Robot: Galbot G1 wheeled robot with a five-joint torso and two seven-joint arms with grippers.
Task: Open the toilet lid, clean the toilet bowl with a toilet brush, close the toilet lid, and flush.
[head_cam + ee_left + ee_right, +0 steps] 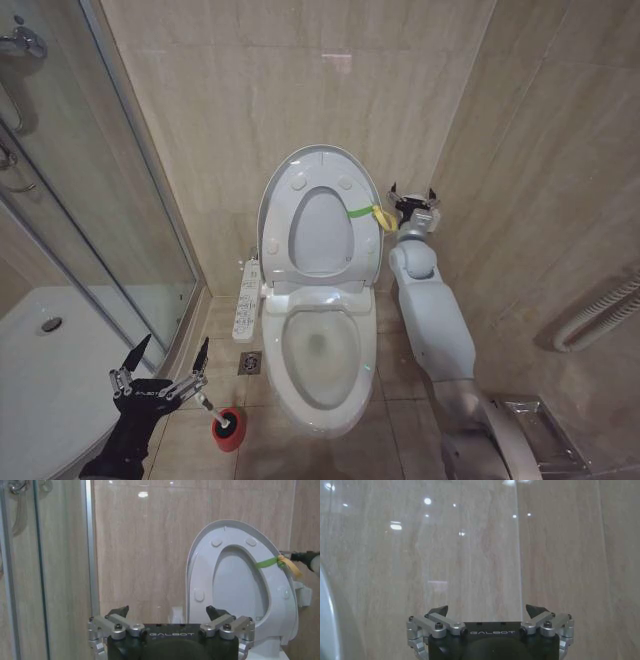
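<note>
Head view. The large glossy white plastic oval toilet lid (318, 215) stands raised against the beige tiled wall (300, 70), the seat's round bumpers facing the camera and a yellow-green strap (372, 213) at the edge on the robot's right. Below it lies the white ceramic elongated toilet bowl (322, 352), uncovered, the white ring seat raised against the lid and the water hole visible at the bottom. The right pincer (414, 198) is held high just beside the strap's yellow end, its 2 fingers spread apart and released, grasping nothing. The left pincer (168, 360) is low at the robot's left, near the glass shower screen (90, 230), likewise spread wide and released. Just beside it on the floor stands the small red cup-shaped holder (228, 430), with the toilet brush (218, 416) seated in it: black bristle head down in the cup, thin white handle slanting up toward the left pincer's fingertips; whether they touch cannot be told.

Left wrist view. Raised lid and strap seen beyond the spread fingers.
</note>
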